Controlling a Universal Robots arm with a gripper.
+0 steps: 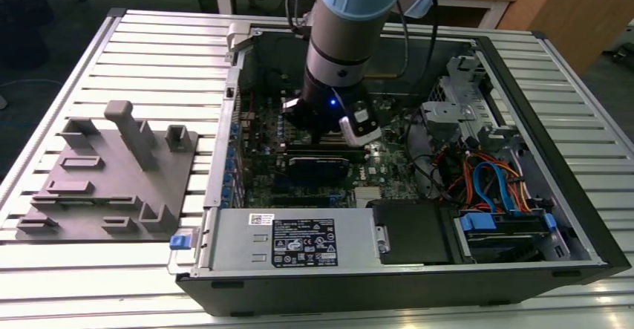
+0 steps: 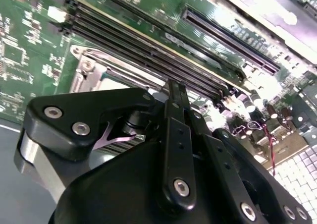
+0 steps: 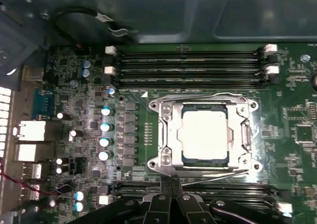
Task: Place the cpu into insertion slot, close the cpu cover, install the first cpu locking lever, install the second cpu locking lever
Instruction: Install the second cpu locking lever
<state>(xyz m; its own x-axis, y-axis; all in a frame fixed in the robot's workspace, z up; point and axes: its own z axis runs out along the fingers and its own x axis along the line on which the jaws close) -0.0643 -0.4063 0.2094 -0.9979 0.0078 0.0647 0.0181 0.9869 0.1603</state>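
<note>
- Gripper [image 3: 171, 184] nearest the lens in both wrist views: black linkage, fingers pressed together, nothing held, tip just beside the socket's edge.
- Open computer case [image 1: 554, 217] on a slatted table [image 1: 148, 39]; arm reaches down inside.
- Green motherboard [image 3: 74, 110], memory slots [image 3: 188, 65] flanking the socket.
- Insertion slot [image 3: 163, 157]: seated on the board between memory banks.
- Cpu cover [image 3: 171, 127]: appears down flat, framing the chip.
- Cpu [image 3: 205, 135]: seated in the socket, silvery top showing through the window.
- Judgement: lever stage. Wire lever [image 3: 218, 172] beside the fingertips looks unlatched; it needs pressing down and hooking.

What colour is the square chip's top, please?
Pale silvery-grey square metal-topped cpu, clearest in the first wrist view.
</note>
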